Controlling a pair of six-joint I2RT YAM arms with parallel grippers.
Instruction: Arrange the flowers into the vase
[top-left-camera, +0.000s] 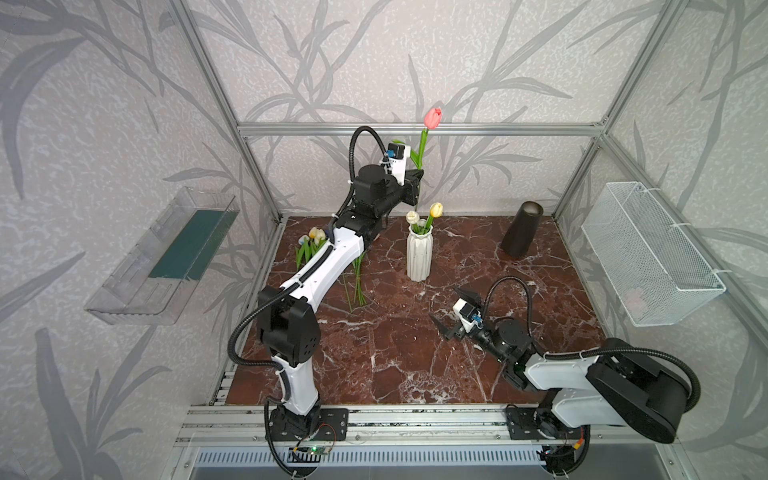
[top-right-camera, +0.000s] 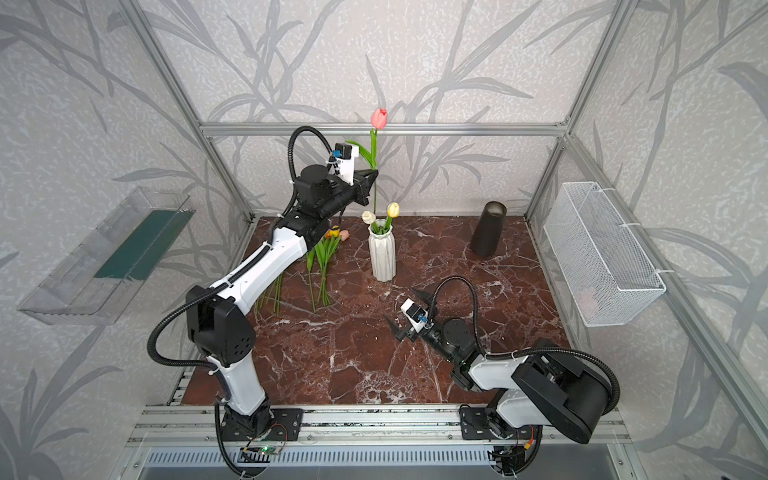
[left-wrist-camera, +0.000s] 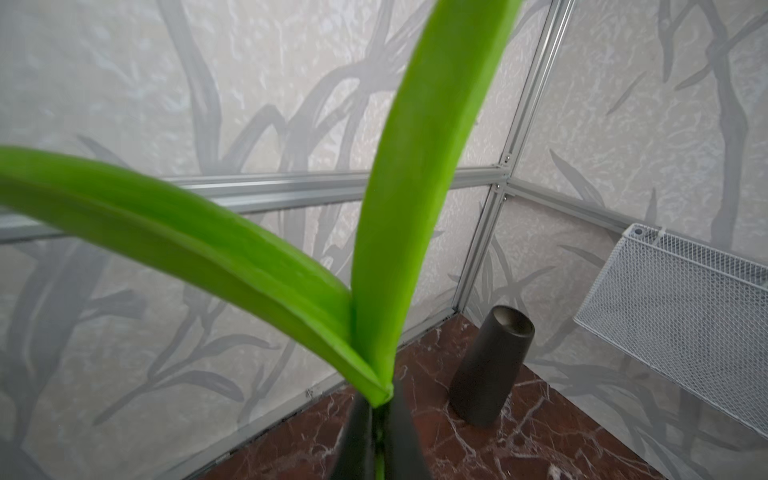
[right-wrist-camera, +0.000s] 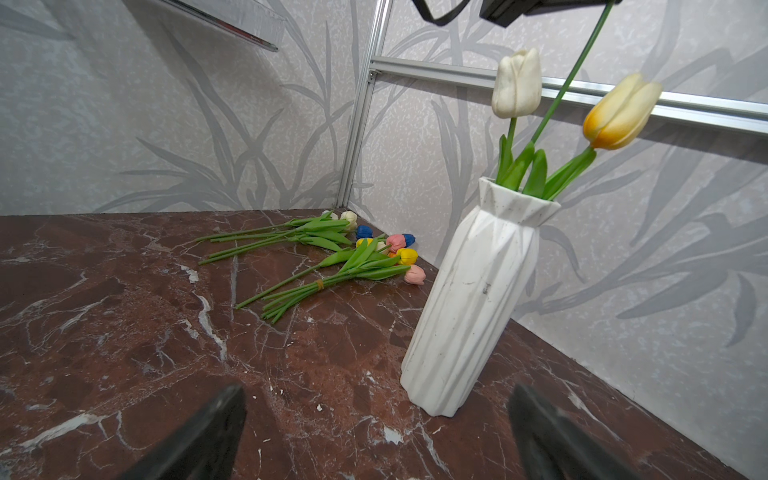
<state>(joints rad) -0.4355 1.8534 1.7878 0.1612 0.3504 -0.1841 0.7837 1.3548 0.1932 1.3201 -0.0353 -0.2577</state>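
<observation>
A white ribbed vase (top-left-camera: 419, 253) (top-right-camera: 382, 253) (right-wrist-camera: 473, 299) stands mid-table with a white tulip (right-wrist-camera: 517, 83) and a yellow tulip (right-wrist-camera: 619, 112) in it. Above it, my left gripper (top-left-camera: 417, 176) (top-right-camera: 374, 174) (left-wrist-camera: 379, 415) is shut on the stem of a pink tulip (top-left-camera: 433, 117) (top-right-camera: 379, 117) held upright. Its stem reaches down to the vase mouth, where leaves hide its lower end. Several loose flowers (top-right-camera: 324, 257) (right-wrist-camera: 332, 257) lie at the back left, partly under the left arm. My right gripper (top-left-camera: 451, 309) (top-right-camera: 405, 309) (right-wrist-camera: 376, 395) stands open and empty, low in front of the vase.
A dark cone-shaped vase (top-left-camera: 521, 228) (left-wrist-camera: 490, 365) stands at the back right. A white mesh basket (top-left-camera: 648, 253) (left-wrist-camera: 685, 299) hangs on the right wall, and a clear plastic tray (top-left-camera: 162, 257) on the left wall. Aluminium frame posts edge the marble table (top-left-camera: 395, 365).
</observation>
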